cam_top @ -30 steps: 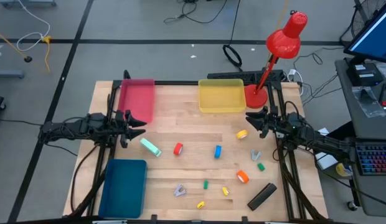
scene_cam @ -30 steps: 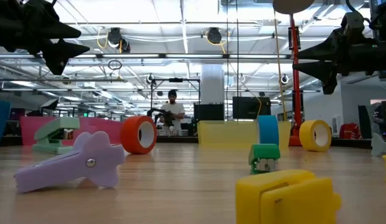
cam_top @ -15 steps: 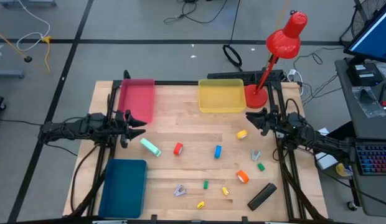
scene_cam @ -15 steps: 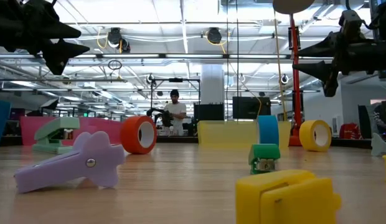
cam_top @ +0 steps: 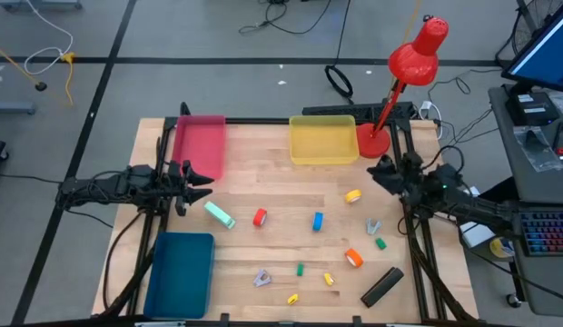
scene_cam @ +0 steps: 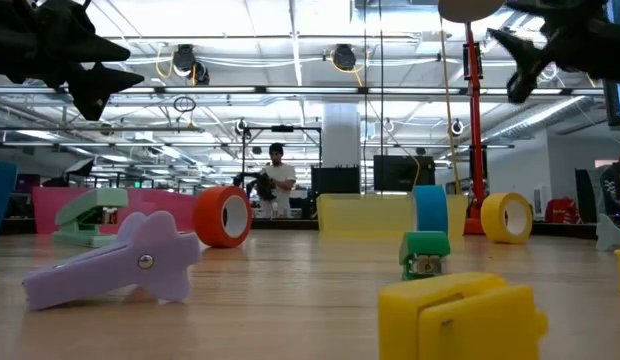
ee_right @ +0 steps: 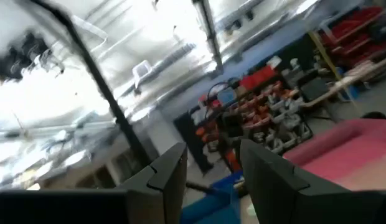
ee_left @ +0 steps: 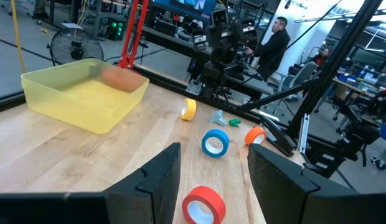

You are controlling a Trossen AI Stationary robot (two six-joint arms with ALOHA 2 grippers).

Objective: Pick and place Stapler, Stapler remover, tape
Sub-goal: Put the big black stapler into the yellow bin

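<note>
Tape, four rolls mid-tabletop: red (cam_top: 260, 217), blue (cam_top: 318, 221), yellow (cam_top: 353, 195), orange (cam_top: 354, 258). Likely light, stiff, prone to roll; pinch across the ring wall. Black stapler (cam_top: 382, 286) near front edge, probably heavier. Remover type unclear. Left gripper (ee_left: 208, 171) and right gripper (ee_right: 211, 165): jaws apart, empty, raised.

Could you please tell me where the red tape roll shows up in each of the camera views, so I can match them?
High view: the red tape roll lies mid-table, left of the blue tape roll.
Low view: it stands on edge, left of centre.
Left wrist view: it lies at the bottom, in the gap of the left claw.
Right wrist view: not in it.
Shared landmark: the yellow bin.
</note>
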